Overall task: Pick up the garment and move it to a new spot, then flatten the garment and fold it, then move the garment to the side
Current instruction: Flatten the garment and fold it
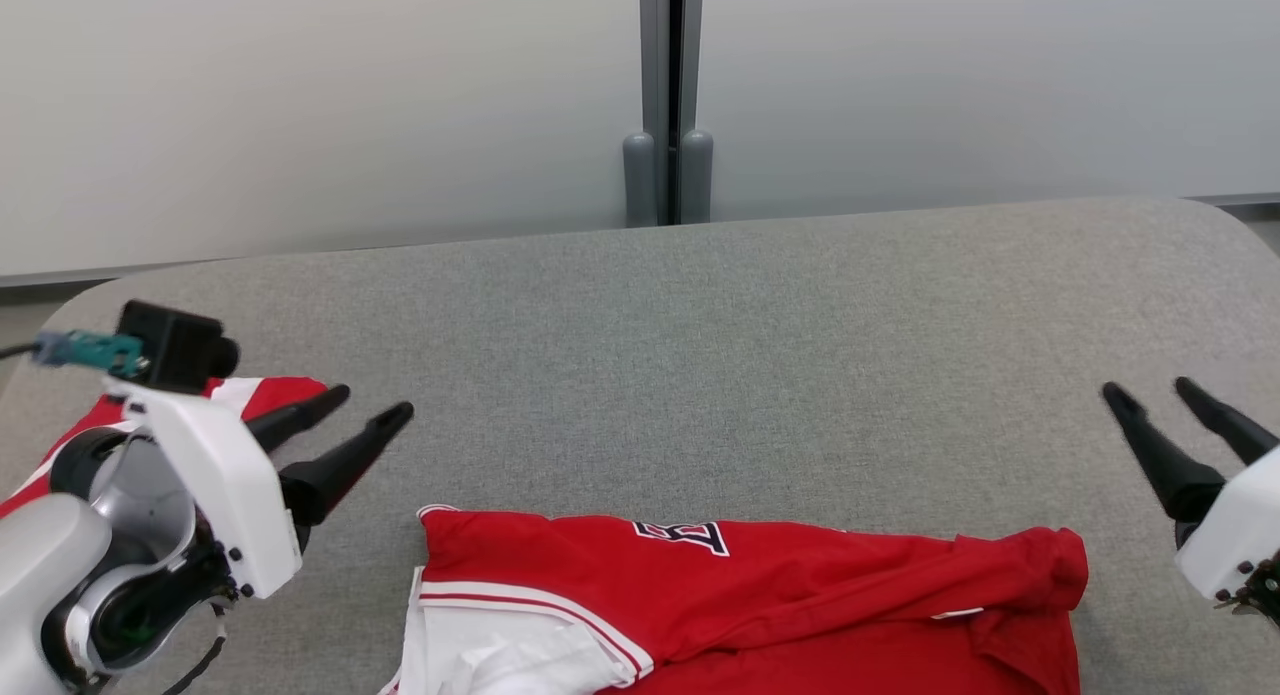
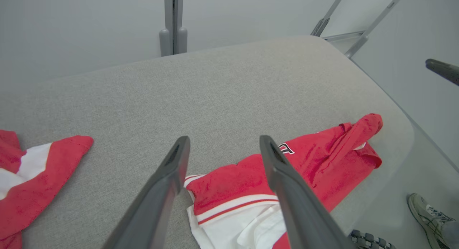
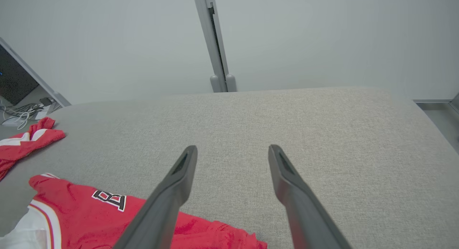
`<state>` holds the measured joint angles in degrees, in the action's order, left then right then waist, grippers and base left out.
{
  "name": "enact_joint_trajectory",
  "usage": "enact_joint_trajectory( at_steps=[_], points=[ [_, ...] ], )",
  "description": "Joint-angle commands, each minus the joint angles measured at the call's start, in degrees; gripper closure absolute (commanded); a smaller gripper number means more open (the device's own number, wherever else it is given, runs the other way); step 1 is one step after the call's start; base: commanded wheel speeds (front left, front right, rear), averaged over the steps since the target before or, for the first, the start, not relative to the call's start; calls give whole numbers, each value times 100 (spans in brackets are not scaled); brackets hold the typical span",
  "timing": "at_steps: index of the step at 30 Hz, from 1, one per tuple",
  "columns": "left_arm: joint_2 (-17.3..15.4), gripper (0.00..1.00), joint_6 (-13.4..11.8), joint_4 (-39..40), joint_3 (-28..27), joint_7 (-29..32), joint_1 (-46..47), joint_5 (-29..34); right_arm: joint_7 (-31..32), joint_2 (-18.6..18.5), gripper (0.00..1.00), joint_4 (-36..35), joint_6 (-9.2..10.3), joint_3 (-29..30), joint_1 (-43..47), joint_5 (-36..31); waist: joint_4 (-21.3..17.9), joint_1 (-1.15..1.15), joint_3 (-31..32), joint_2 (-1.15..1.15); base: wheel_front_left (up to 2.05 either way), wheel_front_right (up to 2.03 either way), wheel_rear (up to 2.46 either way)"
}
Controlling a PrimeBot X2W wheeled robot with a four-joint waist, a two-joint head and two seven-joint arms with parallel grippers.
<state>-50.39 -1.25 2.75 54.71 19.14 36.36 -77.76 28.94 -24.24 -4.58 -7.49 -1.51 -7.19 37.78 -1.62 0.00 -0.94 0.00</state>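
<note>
Left hand point(image 1: 372, 400) released | right hand point(image 1: 1148, 387) released (both empty) | garment point(image 1: 760, 575) lies between them, touching neither

It looks like a lab or test room. Bare pale wall panels point(image 1: 300, 105) meet at a grey post point(image 1: 670, 95) behind a grey felt-topped table point(image 1: 750, 325). A dark screen point(image 3: 14, 80) and loose cables point(image 3: 21, 113) sit at the left.
</note>
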Motion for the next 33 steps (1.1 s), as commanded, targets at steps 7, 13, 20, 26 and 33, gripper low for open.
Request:
enact_joint_trajectory(
  at_steps=[7,13,20,26,33],
  points=[
    [-22,0,-1022,262,-600,-2472,-1057,675,-1611,551,0,118,-2,522,575,-436,76,0,157,0,0,0,0],
    [517,0,-1659,471,-1144,-3423,-1914,1285,-2677,1020,0,329,-2,738,1139,-655,222,0,169,0,0,0,0],
    [1889,0,-1799,756,-3031,-3437,-3414,3029,-3218,1280,0,673,-2,600,1399,-828,227,0,81,0,0,0,0],
    [2742,0,-1351,684,-3648,-3438,-4131,3846,-3314,1355,0,1028,-2,531,1299,-913,229,0,-43,0,0,0,0],
    [3158,0,-883,445,-3880,-3439,-4170,4241,-2710,1395,0,1500,-2,447,1163,-936,189,0,-93,0,0,0,0]
  ],
)
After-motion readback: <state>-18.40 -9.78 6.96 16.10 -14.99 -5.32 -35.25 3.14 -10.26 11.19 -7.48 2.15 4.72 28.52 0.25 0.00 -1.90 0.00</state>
